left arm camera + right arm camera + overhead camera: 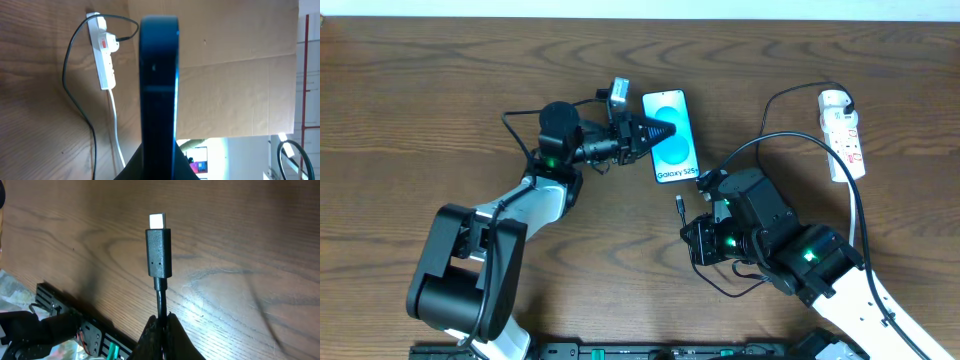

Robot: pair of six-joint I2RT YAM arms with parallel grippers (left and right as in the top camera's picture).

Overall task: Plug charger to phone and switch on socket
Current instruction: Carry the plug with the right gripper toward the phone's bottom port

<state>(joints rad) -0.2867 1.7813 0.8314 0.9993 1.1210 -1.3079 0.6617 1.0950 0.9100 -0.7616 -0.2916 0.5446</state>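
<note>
The left pincer (665, 131) seemingly clamps the phone (678, 160) edgewise; right pincer (161, 325) clamps the charger (159, 255), open table (620, 250) between.

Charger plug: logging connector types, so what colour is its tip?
Charger tip: silvery white, black body; clearest in right wrist view.

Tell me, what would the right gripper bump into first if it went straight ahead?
Probably the table top: the right gripper holds the charger plug aimed down at it. Its wrist view shows only table ahead.
</note>
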